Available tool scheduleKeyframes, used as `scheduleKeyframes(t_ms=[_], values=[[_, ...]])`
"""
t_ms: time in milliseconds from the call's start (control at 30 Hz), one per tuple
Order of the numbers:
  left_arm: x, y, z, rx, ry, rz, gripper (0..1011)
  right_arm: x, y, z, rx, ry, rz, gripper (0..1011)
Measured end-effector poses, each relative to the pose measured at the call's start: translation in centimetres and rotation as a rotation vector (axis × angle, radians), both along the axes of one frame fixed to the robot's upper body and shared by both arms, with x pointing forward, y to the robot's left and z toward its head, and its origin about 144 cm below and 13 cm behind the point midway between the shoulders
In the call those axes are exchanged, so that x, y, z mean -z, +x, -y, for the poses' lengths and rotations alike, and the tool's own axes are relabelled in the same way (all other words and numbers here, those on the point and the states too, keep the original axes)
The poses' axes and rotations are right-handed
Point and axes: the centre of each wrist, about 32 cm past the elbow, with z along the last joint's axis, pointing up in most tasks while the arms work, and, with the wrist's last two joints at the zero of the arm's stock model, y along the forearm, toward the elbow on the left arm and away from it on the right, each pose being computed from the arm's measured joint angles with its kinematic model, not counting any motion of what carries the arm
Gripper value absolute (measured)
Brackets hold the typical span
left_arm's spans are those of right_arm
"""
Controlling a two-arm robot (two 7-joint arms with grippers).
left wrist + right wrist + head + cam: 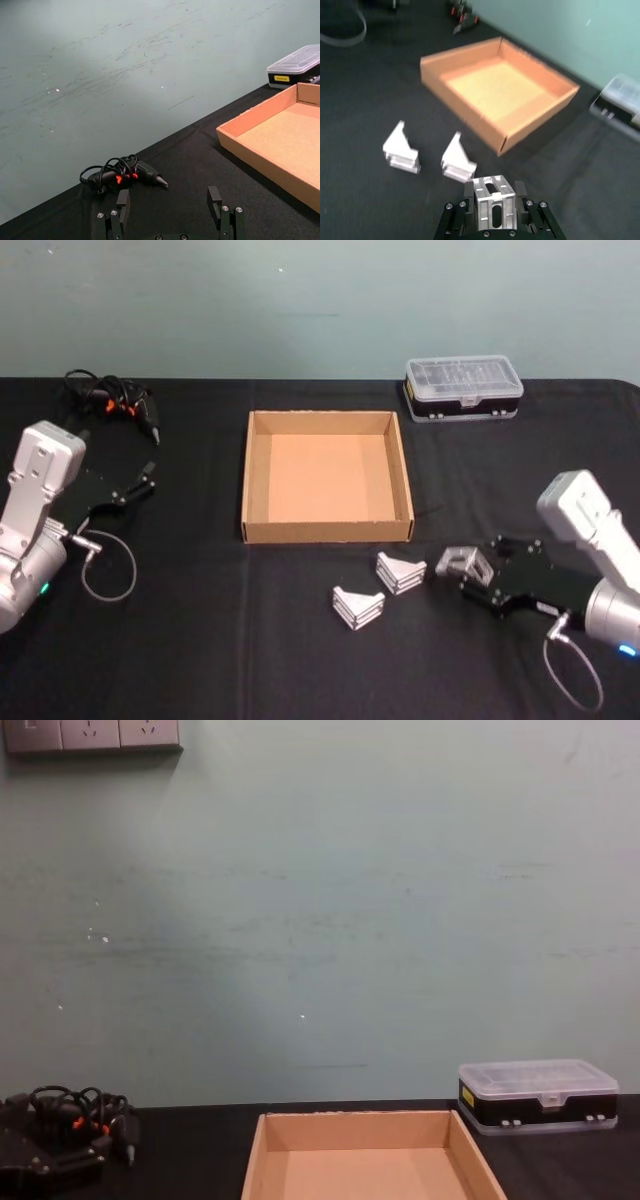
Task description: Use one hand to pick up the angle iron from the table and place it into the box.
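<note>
The tan box (325,531) sits in the middle of the black table (200,640) and holds nothing. Near its front right corner, my right gripper (470,580) is shut on a silver angle iron (460,562). The right wrist view has that angle iron (493,202) clamped between the two black fingers (468,192), short of the box (462,107). Two more angle irons (400,571) (357,606) lie loose on the table to its left. My left gripper (140,485) is parked far left, open and holding nothing (169,205).
A black case with a clear lid (463,388) stands behind the box's right corner. A black tool with a tangled cable (115,400) lies at the back left, ahead of the left gripper. A loose cable loop (108,568) hangs by the left arm.
</note>
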Motion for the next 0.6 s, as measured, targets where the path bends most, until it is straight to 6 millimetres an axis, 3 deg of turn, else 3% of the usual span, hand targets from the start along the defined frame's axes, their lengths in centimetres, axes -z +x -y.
scheduleKeyframes(t_ms=[233,600], values=[[0.0,0.0,0.0,0.000,0.000,0.000,1011,-3.0,0.7,-0.4,-0.004,0.064,0.112,484],[0.0,0.0,0.0,0.000,0.000,0.000,1011,-4.3,4.2,-3.2,0.003,0.082,0.171,484]])
